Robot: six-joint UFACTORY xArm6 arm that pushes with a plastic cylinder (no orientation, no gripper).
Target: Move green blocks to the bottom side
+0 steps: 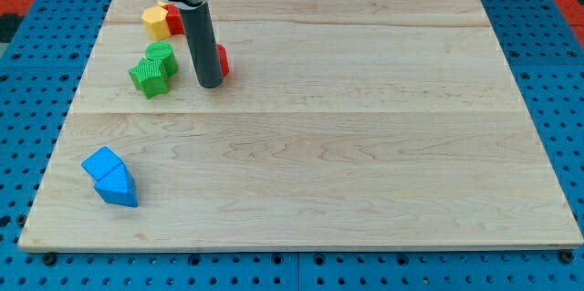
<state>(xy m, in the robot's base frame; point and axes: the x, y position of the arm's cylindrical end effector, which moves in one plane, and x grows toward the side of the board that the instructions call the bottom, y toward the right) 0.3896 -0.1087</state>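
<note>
Task looked barely begun: the two green blocks [153, 68] sat touching at the board's [365, 145] ten o'clock, far from the bottom edge. My tip [211, 82], gripperless, stood at their three o'clock.

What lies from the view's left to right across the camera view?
Two blue blocks → two green blocks → yellow block → red block beside it → my tip → red block behind the rod.
</note>
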